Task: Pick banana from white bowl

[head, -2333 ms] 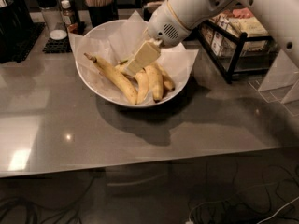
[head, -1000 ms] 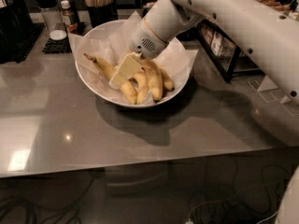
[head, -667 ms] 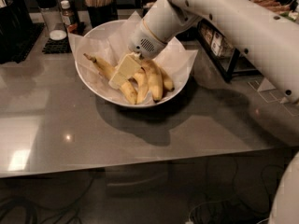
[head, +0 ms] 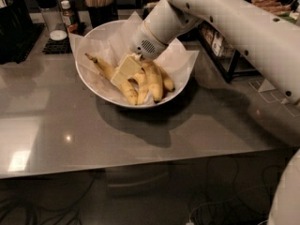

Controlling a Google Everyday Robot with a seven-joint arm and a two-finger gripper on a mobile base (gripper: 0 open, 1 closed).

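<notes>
The white bowl (head: 92,89), lined with crinkled white paper, stands on the grey table (head: 84,139) at the back centre. Several yellow bananas (head: 153,81) lie in it; one long banana (head: 104,68) stretches toward the bowl's left side. My gripper (head: 123,70), pale cream, reaches down from the upper right into the bowl. It rests on the bananas at the middle left of the pile and covers part of the long one. My white arm (head: 225,18) crosses the upper right of the view.
A shaker (head: 47,8), a small bottle (head: 67,12) and a dark cup of wooden sticks (head: 98,1) stand behind the bowl at the back left. A black wire rack (head: 226,50) stands to the right. The table's front edge (head: 140,165) runs across below.
The gripper has come down and to the left into the bowl, onto the bananas. Over the last second it has hardly moved.
</notes>
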